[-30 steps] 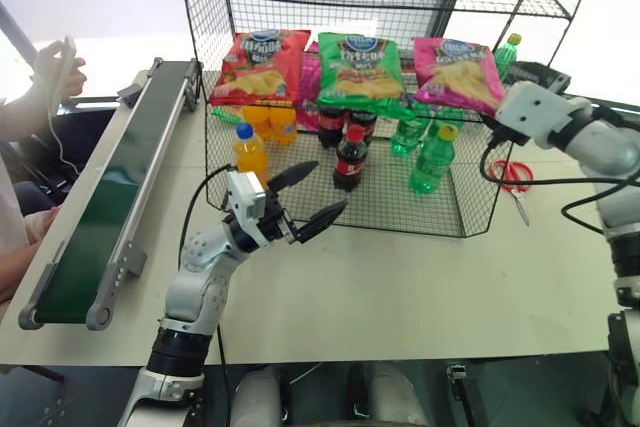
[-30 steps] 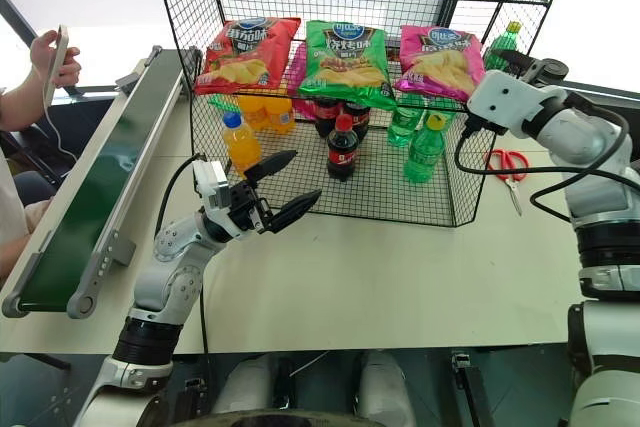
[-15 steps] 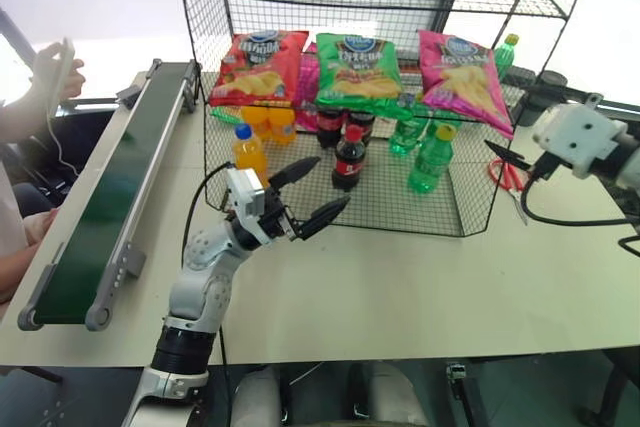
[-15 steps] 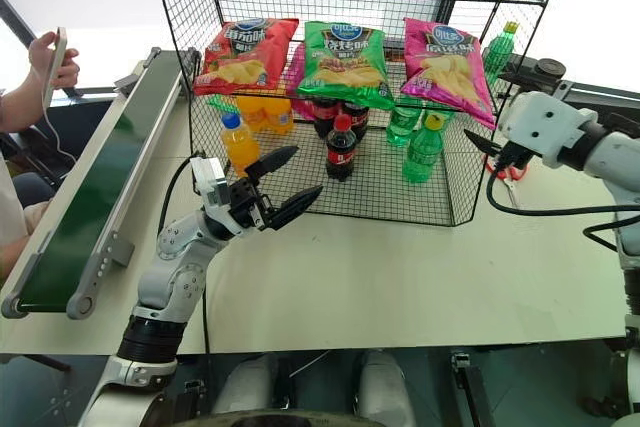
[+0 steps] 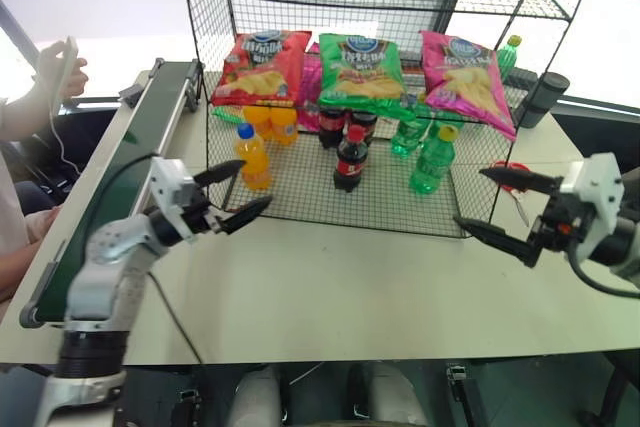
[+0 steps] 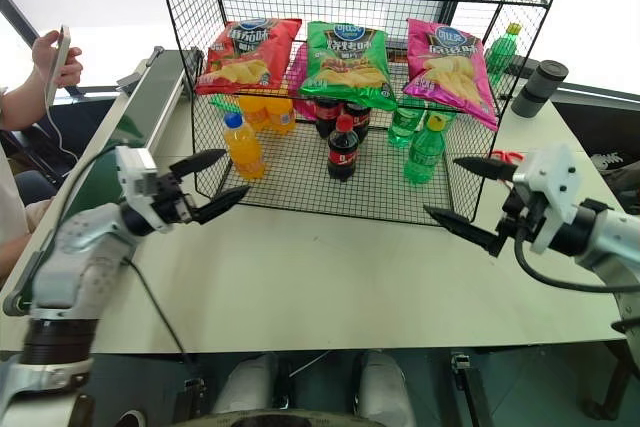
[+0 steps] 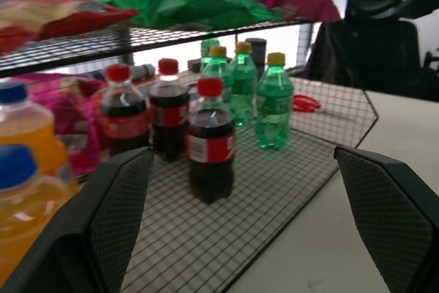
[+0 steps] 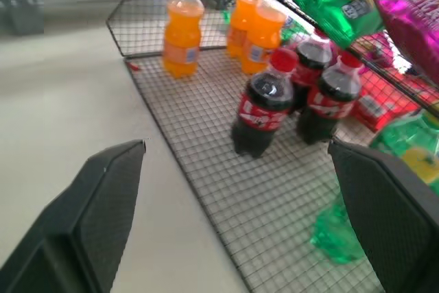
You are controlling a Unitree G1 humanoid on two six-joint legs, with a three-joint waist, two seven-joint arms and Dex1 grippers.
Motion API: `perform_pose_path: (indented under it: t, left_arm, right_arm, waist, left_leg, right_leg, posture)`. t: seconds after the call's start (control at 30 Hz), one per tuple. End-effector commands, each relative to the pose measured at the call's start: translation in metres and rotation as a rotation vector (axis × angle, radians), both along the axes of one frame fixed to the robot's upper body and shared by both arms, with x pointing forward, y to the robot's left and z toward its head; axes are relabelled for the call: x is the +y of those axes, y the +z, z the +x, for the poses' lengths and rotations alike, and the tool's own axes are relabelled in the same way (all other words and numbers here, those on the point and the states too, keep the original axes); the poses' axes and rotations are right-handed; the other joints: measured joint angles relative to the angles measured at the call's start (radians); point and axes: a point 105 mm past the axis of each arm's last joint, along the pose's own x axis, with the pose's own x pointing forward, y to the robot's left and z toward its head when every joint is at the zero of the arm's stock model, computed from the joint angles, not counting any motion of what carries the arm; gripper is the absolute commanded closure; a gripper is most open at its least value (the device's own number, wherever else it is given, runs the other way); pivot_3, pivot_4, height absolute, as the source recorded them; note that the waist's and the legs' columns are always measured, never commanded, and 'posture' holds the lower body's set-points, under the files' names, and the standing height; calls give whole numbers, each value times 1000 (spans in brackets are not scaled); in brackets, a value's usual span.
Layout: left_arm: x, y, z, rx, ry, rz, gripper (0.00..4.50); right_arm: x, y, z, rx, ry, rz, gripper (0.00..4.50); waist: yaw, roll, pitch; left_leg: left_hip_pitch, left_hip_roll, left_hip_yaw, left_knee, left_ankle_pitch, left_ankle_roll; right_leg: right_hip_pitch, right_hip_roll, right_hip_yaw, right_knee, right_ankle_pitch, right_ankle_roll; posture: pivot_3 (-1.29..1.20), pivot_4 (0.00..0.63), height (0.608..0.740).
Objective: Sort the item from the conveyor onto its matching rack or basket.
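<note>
The item, a pink chips bag (image 5: 468, 69), lies tilted on the middle tier of the black wire rack (image 5: 206, 67), at the right end of a row of bags, with its lower end over the front edge. My right gripper (image 5: 470, 196) hovers open and empty over the table, in front of the rack's right corner and well apart from the bag. My left gripper (image 5: 256, 183) is open and empty too, beside the rack's left front corner, close to the conveyor (image 5: 120, 177), a dark green belt along the table's left side. The pink bag (image 8: 411, 12) edges into the right wrist view.
A red chips bag (image 5: 262, 65) and a green chips bag (image 5: 362, 69) share the tier. Orange bottles (image 5: 251, 155), cola bottles (image 5: 349, 157) and green bottles (image 5: 433, 159) stand on the bottom tier. Red scissors (image 5: 515, 179) and a dark tumbler (image 5: 541, 97) are at the right. A person's hand (image 5: 62, 67) holds a phone at the far left.
My right gripper drew back from the pink bag, coming down and toward me while rolling over. My left arm swung left, toward the conveyor. The bag now rests tilted on the tier.
</note>
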Motion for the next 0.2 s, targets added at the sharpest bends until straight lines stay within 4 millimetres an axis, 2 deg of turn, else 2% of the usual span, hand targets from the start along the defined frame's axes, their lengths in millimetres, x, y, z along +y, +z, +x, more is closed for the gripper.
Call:
perform_pose_path:
  t: [0.03,0.2]
  left_arm:
    - [31,-3,-4,-2,74,107,0]
    - [66,-16,-8,54,132,200,0]
  right_arm:
    - [-12,7,-7,-23,-18,-1,53]
    - [-18,-3,-11,6,-37,8,53]
  waist:
    - [-3,0,0]
    - [-2,0,0]
  left_leg:
    - [0,0,0,0,0,0]
    - [0,0,0,0,0,0]
  right_leg:
    - [0,0,0,0,0,0]
    - [-1,0,0,0,0,0]
  posture:
    - [0,150,738]
    - [0,150,738]
